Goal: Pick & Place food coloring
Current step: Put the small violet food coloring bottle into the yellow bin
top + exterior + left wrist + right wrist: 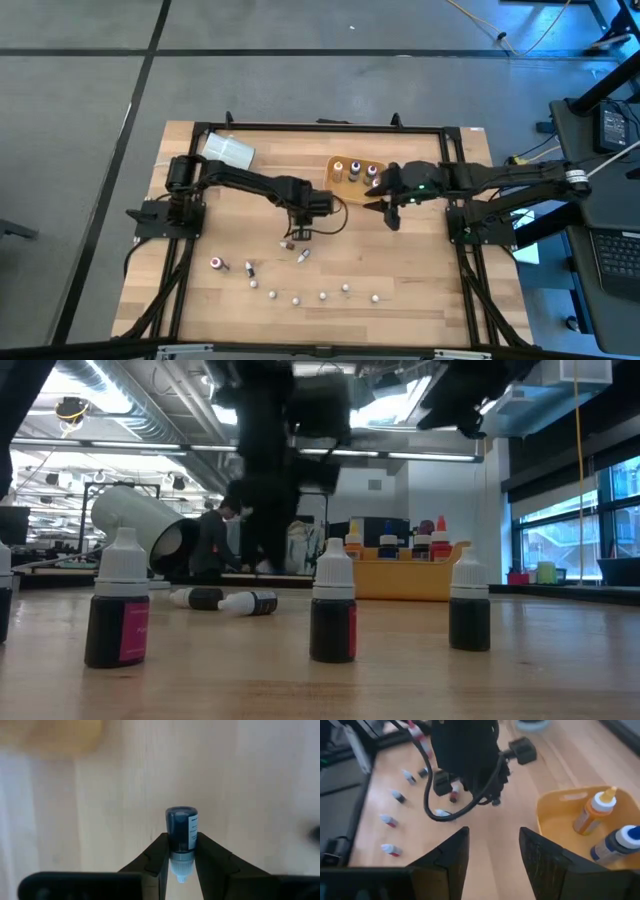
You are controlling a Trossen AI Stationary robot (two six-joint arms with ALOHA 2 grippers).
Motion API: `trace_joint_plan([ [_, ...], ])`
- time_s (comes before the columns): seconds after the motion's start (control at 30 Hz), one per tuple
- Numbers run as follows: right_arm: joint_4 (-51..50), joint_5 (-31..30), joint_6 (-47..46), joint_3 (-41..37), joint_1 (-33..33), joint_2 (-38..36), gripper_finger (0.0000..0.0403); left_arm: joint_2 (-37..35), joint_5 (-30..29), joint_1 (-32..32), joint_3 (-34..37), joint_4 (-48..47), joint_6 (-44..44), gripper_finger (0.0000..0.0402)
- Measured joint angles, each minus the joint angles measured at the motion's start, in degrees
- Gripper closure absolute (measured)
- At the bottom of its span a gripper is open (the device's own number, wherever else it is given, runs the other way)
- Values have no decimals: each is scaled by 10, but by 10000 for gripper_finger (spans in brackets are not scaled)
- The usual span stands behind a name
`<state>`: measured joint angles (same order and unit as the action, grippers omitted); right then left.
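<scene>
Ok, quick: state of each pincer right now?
Left pincer: closed on a small dark-blue dropper vial.
Right pincer: open, empty, beside the tan-orange tray.

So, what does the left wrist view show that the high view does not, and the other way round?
Only the left wrist view shows the left gripper with its fingers closed on a small blue vial. Only the high view shows the white cylinder, the row of bottles and the right gripper. Both show the wooden table and at least part of the tray.
</scene>
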<state>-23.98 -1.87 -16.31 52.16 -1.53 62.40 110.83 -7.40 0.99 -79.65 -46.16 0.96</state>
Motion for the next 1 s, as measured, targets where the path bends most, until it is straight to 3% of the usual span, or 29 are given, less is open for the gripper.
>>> trace_joint_plan([
  [0.2,-4,-6,-14,0,-17,-75,228,-2,5,15,-108,7,-28,332],
  [0.3,-9,-31,-17,0,-26,-96,228,-2,5,27,-142,67,-47,332],
  [0.53,-14,-47,-26,0,-50,-102,228,14,7,63,-148,202,-59,332],
  [1.0,-59,-53,-76,0,-60,-100,228,125,14,89,-146,218,-38,330],
])
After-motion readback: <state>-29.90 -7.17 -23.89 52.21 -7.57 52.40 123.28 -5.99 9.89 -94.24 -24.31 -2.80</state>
